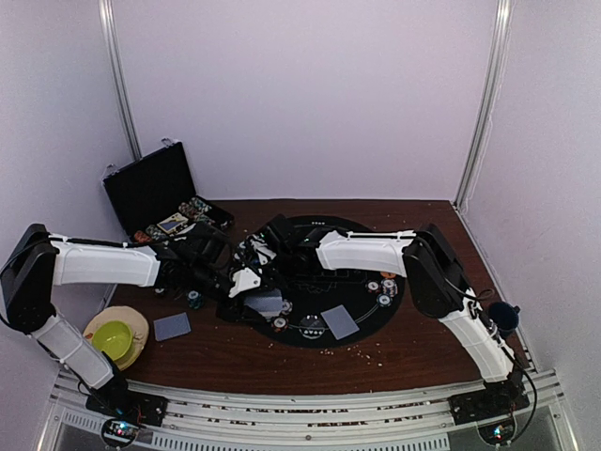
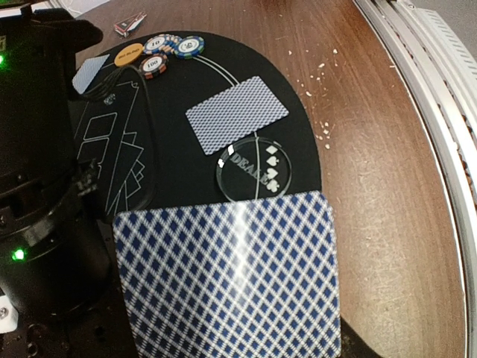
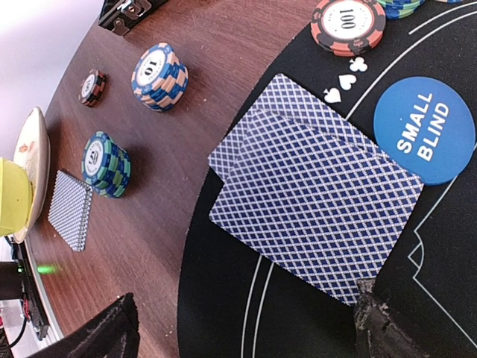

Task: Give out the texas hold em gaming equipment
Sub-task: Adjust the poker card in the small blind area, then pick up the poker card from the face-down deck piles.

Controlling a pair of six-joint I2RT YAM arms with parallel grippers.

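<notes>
**Both arms crowded over the left of the mat, one card lifted**

From where I stand, the two arms meet at centre frame in the overhead view. The left fingers (image 1: 252, 286) sit in a dark knot of gripper parts that I can't pick apart. In the left wrist view they are hidden behind the held card (image 2: 231, 276), which fills the lower frame and is cut off at the bottom edge. It hangs well above the black mat (image 1: 366, 310), so they must be pinching it. Its top edge covers the lower rim of the clear dealer button (image 2: 253, 168), and its right corner reaches past the mat's rim over the wood.

The right fingers (image 3: 376, 328) are spread wide, with only their tips poking in at the bottom of the right wrist view. They hover over a pair of cards (image 3: 313, 186) lying overlapped at the mat's left rim, just beside the small blind disc (image 3: 423, 130). Whether card and disc touch, I can't tell.

On the wood left of that rim stand three chip stacks (image 3: 159, 74), with a deck (image 3: 71, 209) near the yellow bowl (image 1: 113, 338).

The counter (image 1: 394, 357) shows bare wood between the mat and the front rail, dotted with pale crumbs (image 2: 322, 101). The open case (image 1: 150, 193) takes up the upper left, and the mug (image 1: 504, 318) sits at the right edge.
</notes>
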